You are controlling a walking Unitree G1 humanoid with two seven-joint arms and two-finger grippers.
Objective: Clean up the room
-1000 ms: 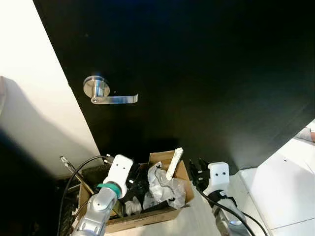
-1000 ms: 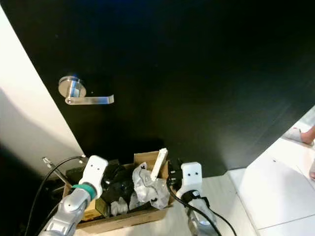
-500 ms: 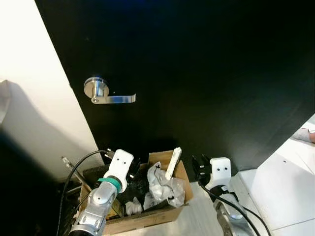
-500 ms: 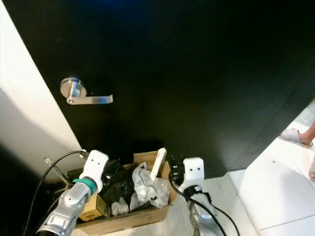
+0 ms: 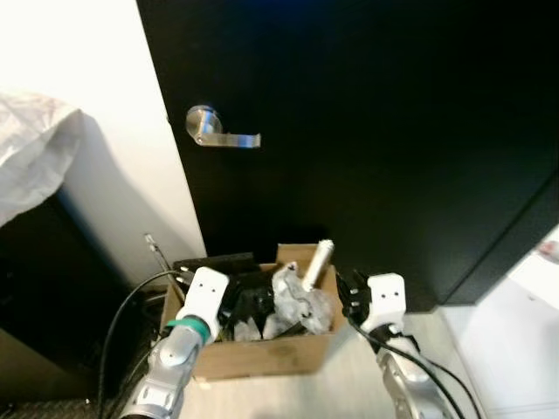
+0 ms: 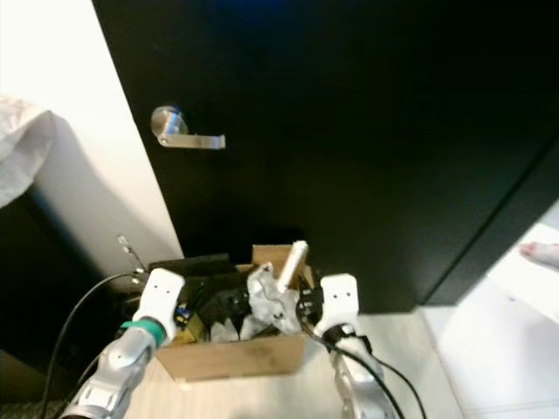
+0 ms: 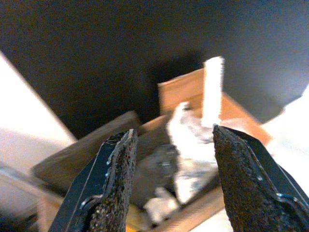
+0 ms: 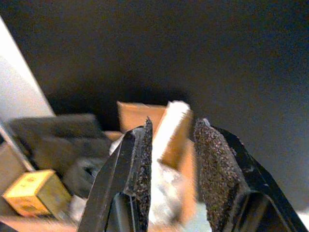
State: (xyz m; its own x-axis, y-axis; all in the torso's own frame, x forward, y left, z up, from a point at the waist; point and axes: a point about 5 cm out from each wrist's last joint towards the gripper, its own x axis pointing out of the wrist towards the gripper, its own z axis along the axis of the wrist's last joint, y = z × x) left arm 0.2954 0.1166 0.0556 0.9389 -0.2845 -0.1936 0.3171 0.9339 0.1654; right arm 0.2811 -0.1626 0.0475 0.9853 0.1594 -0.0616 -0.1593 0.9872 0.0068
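Cardboard box (image 5: pixel 262 353) of trash sits lower centre of the left eye view, before the black door (image 5: pixel 393 131). Left hand (image 7: pixel 169 188), left wrist view: fingers spread, empty. Right hand (image 8: pixel 171 166), right wrist view: fingers parted, empty.

Left arm (image 5: pixel 170 371): silver metal forearm, teal ring at the wrist, white blocky housing beyond it with two small dark dots. Black cable loops out to its left side. Right arm (image 5: pixel 403 384): silver, same white housing with two dark dots, black cable trailing along it. Left gripper (image 7: pixel 169 181) and right gripper (image 8: pixel 171 166): two long black fingers each, inner pads rough and grainy.
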